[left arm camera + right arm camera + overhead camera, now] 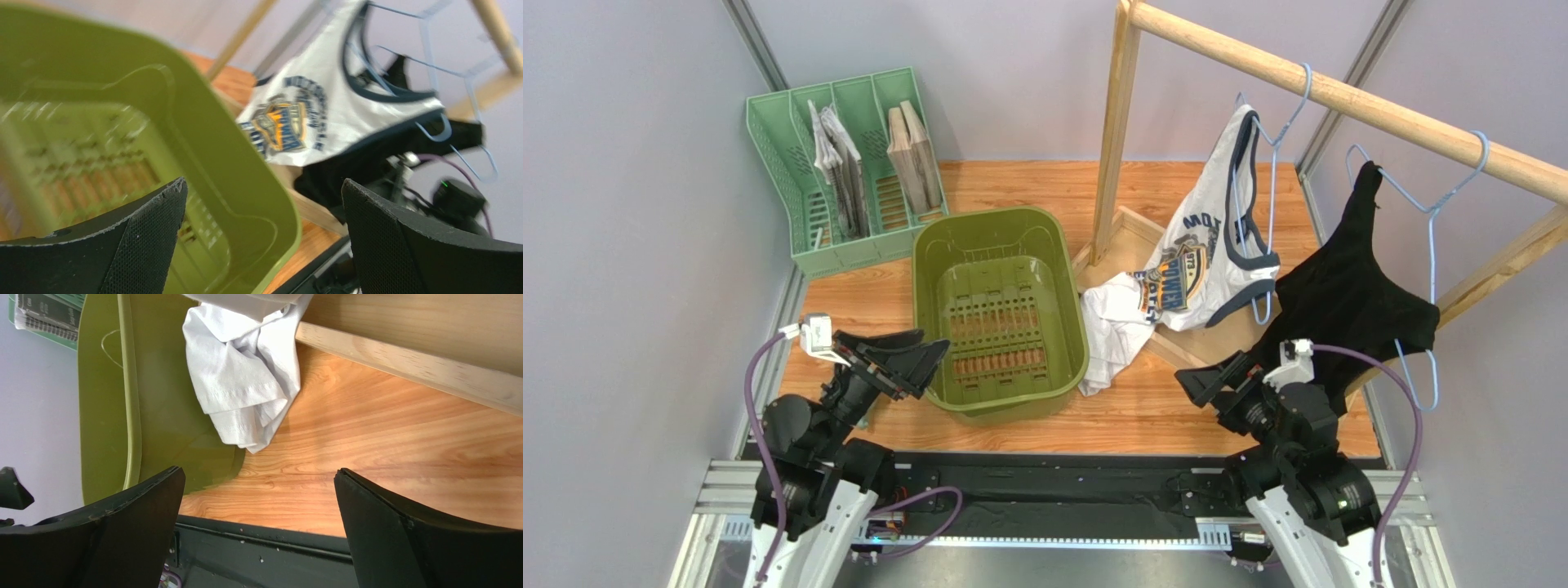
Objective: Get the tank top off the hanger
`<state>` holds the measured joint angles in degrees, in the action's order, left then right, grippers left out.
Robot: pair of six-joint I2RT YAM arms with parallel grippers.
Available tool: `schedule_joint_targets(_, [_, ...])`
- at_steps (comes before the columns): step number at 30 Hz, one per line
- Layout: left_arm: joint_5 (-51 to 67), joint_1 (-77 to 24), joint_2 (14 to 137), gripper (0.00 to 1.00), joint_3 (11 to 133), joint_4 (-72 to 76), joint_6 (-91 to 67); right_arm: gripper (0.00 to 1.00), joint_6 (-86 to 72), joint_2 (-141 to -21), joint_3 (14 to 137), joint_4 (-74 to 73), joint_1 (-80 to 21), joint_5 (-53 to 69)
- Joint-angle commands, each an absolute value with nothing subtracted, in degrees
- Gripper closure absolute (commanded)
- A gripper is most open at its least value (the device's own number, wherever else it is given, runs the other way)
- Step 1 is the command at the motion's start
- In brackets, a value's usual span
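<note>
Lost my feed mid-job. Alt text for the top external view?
A white tank top hangs on a blue hanger from a wooden rail, its hem trailing onto the table beside a green basket. The left claw and right claw sit open and empty at the near edge; a black garment hangs further right.

Wooden table [1161, 423], olive basket [999, 312], file rack [775, 159] (papers [840, 153] inside), clothes stand [1122, 123]

- Tank top [1195, 272]: soft matt white cloth, printed.
- Hanger [1308, 88]: thin pale-blue wire.
- Basket [1073, 321]: smooth olive plastic, slight sheen.
- Table [1149, 417]: smooth, grained wood.
</note>
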<state>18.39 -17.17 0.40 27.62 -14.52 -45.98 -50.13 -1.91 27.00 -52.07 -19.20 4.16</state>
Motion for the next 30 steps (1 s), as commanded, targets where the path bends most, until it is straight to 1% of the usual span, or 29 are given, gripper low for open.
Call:
schedule_joint_targets(1, [2.75,-17.05,-3.43,0.01,33.48,-36.18,-52.89,0.0,-46.06,-2.02,34.27,-60.64,-19.25,1.67])
schedule_joint_targets(2, [0.38,-17.14,-2.56,0.01,34.62,-41.17,-54.04,0.0,-45.1,-2.37,35.32,-61.25,-19.25,1.84])
schedule_joint_targets(4, [2.18,-17.14,-2.11,0.01,34.72,-40.71,-51.17,0.0,-44.13,-3.42,39.1,-63.62,-19.34,1.67])
schedule_joint_targets(8, [14.46,-17.05,-1.32,0.01,34.8,-35.61,-45.98,0.0,-41.75,-3.87,46.74,-68.81,-19.25,1.41])
schedule_joint_targets(9, [16.07,-17.05,-1.23,0.01,34.89,-34.9,-44.49,0.0,-40.96,-3.87,50.06,-70.99,-19.25,0.45])
schedule_joint_targets(11, [18.53,-17.05,-1.32,0.01,35.5,-34.8,-43.42,0.0,-39.82,-4.04,52.98,-72.68,-19.25,0.18])
schedule_joint_targets(14, [16.8,-17.14,-3.07,0.01,35.51,-36.56,-44.91,0.0,-37.45,-4.92,58.43,-74.26,-19.25,1.31])
schedule_joint_targets(18, [17.93,-17.14,-3.87,0.01,35.59,-35.6,-44.91,0.0,-33.58,-7.81,64.94,-77.51,-19.25,3.34])
schedule_joint_targets(24, [20.48,-17.05,-0.36,0.01,38.14,-37.26,-42.63,0.0,-29.36,-13.7,76.98,-79.98,-19.25,2.2])
schedule_joint_targets(30, [22.23,-17.14,5.79,0.01,41.57,-38.06,-38.86,0.0,-26.28,-18.8,87.6,-79.81,-19.25,0.89])
